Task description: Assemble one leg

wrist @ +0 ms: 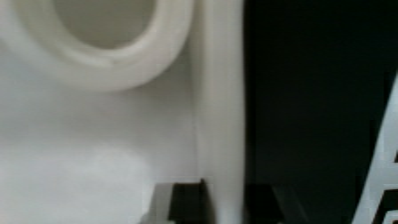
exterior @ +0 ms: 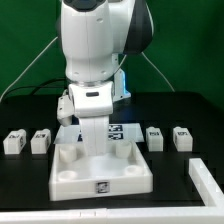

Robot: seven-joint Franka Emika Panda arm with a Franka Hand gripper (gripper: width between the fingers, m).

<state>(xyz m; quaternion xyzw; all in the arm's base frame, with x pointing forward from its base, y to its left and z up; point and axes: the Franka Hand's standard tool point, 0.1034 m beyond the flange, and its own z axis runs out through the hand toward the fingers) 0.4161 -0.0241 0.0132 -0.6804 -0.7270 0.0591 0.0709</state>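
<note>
Four white legs lie on the black table, none held: two on the exterior view's left and two on its right. The large white tray with round corner sockets lies at the front middle. My gripper reaches down onto the tray's far edge. In the wrist view my gripper straddles the tray's raised edge wall, with a dark finger pressed against each side. A round socket shows nearby. No leg shows in the wrist view.
The marker board lies behind the tray, partly hidden by the arm. A white bar lies at the front of the exterior view's right. Cables hang behind the arm.
</note>
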